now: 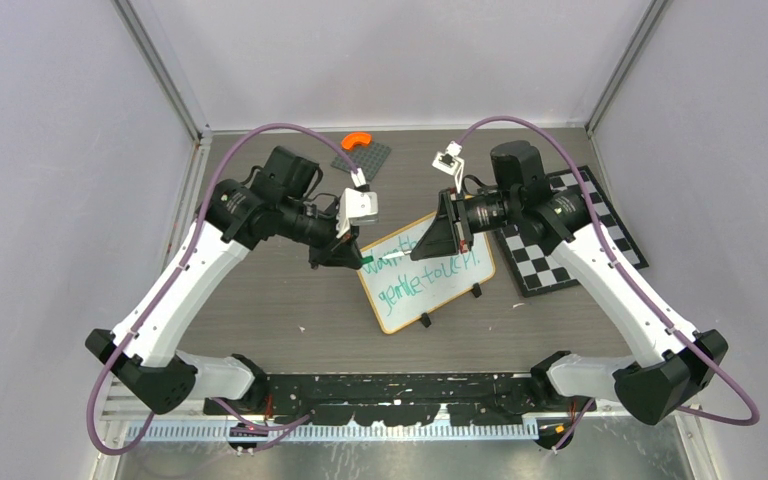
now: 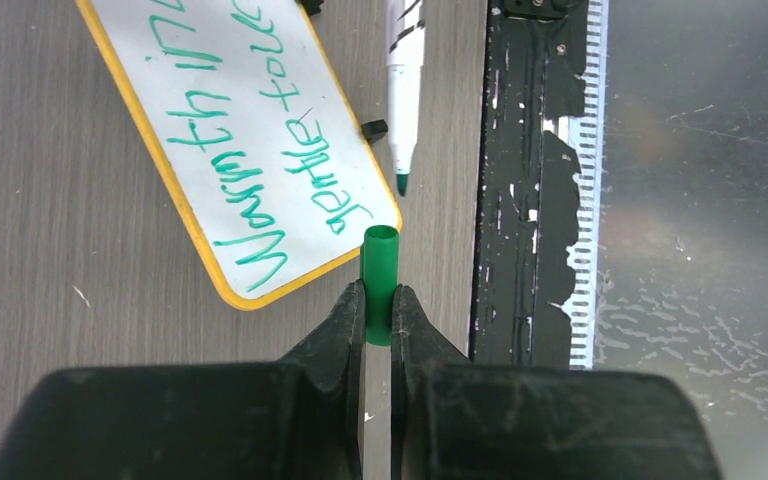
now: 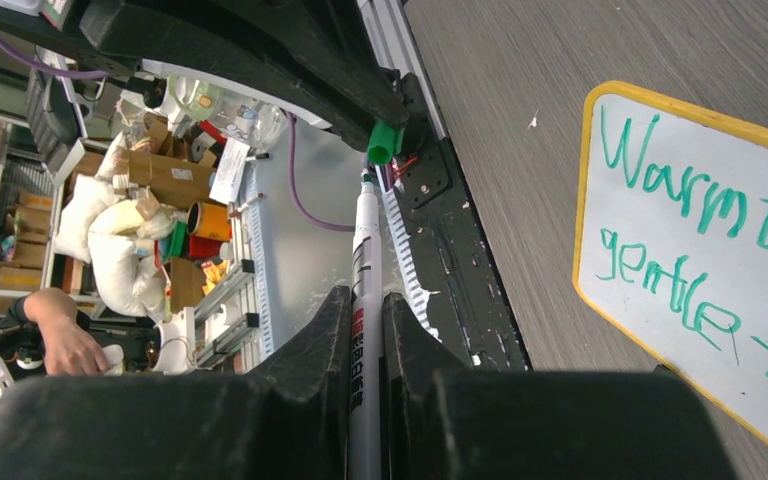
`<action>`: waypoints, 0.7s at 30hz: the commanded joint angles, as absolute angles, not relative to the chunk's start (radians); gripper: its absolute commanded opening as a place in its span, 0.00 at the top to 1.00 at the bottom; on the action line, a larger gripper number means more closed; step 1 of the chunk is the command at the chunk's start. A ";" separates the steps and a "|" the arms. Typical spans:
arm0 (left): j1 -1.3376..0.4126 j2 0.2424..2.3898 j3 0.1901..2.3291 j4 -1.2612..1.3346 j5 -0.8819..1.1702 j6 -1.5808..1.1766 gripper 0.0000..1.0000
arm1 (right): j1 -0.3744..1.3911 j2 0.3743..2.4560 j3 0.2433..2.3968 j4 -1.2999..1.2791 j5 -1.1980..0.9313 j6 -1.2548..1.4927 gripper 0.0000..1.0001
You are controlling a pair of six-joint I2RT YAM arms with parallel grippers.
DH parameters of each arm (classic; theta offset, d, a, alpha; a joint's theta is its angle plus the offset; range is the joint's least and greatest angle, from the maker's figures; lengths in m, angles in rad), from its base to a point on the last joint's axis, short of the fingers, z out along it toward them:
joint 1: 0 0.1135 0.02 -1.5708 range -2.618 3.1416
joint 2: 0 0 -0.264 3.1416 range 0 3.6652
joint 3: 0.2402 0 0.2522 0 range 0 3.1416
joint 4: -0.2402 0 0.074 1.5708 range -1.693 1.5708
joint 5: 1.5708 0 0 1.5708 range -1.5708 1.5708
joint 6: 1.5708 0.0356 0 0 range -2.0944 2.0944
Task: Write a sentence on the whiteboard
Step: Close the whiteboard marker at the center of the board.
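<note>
The whiteboard [image 1: 428, 273] with its yellow-orange frame lies tilted at the table's middle. It also shows in the left wrist view [image 2: 240, 140] and the right wrist view [image 3: 700, 250]. The sentence [image 1: 422, 270] is in green marker in two lines, "Warmth in a / gentle touch." My left gripper [image 1: 352, 257] is shut on the green marker cap [image 2: 380, 283] above the board's left corner. My right gripper [image 1: 422, 245] is shut on the white marker [image 3: 365, 290], held level, its green tip [image 2: 402, 183] pointing at the cap [image 3: 384, 142] a short gap away.
A black-and-white checkerboard [image 1: 570, 235] lies right of the whiteboard under the right arm. A dark grey baseplate [image 1: 362, 158] with an orange piece [image 1: 356, 141] sits at the back. The black rail [image 1: 400, 385] runs along the near edge.
</note>
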State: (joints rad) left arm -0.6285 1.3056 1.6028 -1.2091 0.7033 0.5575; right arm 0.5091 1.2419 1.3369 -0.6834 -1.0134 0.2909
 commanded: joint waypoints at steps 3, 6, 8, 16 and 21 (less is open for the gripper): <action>-0.645 1.305 1.650 -1.233 0.754 0.572 1.00 | 0.520 1.245 1.365 -0.695 -1.005 0.269 1.00; -0.648 1.310 1.655 -1.235 0.752 0.570 1.00 | 0.526 1.247 1.368 -0.699 -1.005 0.265 1.00; -0.649 1.312 1.656 -1.232 0.746 0.568 1.00 | 0.528 1.248 1.369 -0.699 -1.003 0.264 1.00; -0.662 1.325 1.649 -1.232 0.739 0.573 1.00 | 0.532 1.249 1.378 -0.713 -0.996 0.249 1.00; -0.669 1.329 1.653 -1.236 0.739 0.576 1.00 | 0.533 1.249 1.379 -0.718 -0.992 0.247 1.00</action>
